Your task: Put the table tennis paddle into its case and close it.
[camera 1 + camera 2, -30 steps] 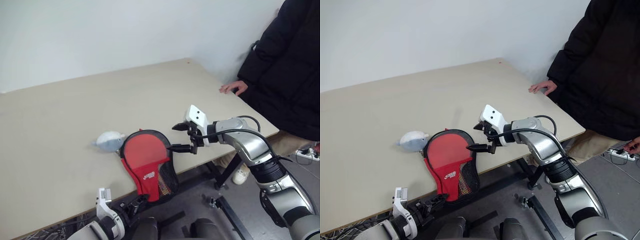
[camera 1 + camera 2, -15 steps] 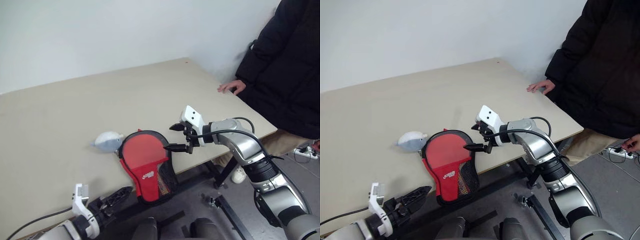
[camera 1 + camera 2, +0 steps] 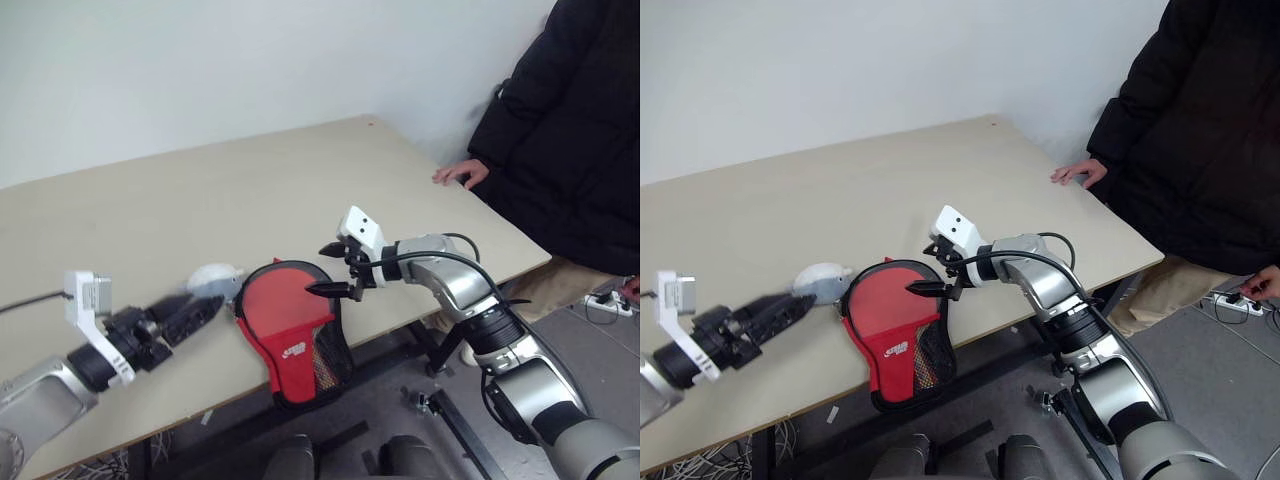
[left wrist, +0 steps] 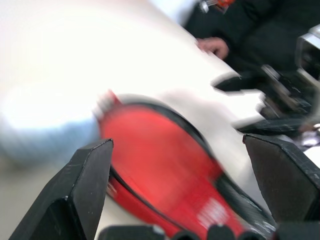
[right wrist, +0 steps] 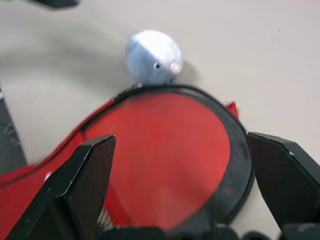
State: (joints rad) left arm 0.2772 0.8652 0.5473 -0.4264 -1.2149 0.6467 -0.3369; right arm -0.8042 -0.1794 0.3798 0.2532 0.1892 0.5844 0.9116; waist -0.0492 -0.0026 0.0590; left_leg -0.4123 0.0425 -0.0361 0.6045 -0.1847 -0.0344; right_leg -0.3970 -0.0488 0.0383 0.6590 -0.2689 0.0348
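- Already the flat paddle with the round red rubber face (image 3: 285,303) lies inside the soft paddle-shaped case of red fabric and black mesh with a white label (image 3: 318,358), at the near edge of the beige tabletop (image 3: 200,200); the case's narrow end hangs over that edge.
- Beside the case's round end sits a small whitish-grey ball-like thing (image 3: 213,278), touching or almost touching it.
- Over the case's right rim hovers the right tool (image 3: 335,270), black fingers well apart, holding nothing.
- Left of the ball, the left tool (image 3: 190,312) points toward the case, its fingers also spread and empty.
- Judging from this, insertion looks finished and closing is the step in hand; whether any part is fastened I cannot tell.
- Next, one tool likely needs to steady the case while the other works the closure shut along the rim.
- At the far right corner a person in a black coat (image 3: 570,130) rests a hand (image 3: 458,174) on the tabletop.
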